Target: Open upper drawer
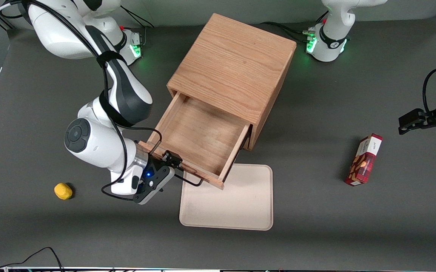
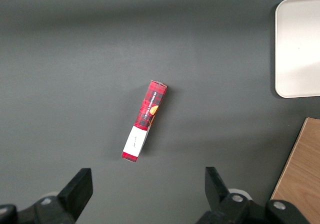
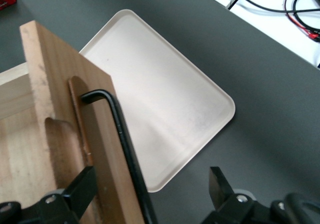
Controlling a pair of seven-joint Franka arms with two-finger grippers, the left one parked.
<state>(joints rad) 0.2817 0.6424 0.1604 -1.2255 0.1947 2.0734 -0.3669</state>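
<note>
The upper drawer (image 1: 199, 136) stands pulled far out of the oak cabinet (image 1: 233, 68), its bare wooden floor showing. Its thin black wire handle (image 1: 189, 181) runs along the front panel nearest the front camera. My right gripper (image 1: 174, 166) is at the working-arm end of that handle, open. In the right wrist view the handle (image 3: 122, 134) and the edge of the drawer front (image 3: 65, 83) lie between the two spread fingers (image 3: 82, 184), with a wide gap to the one over the table.
A cream tray (image 1: 233, 200) lies flat on the table, partly under the drawer's front. A yellow object (image 1: 63, 190) sits toward the working arm's end. A red box (image 1: 365, 160) lies toward the parked arm's end.
</note>
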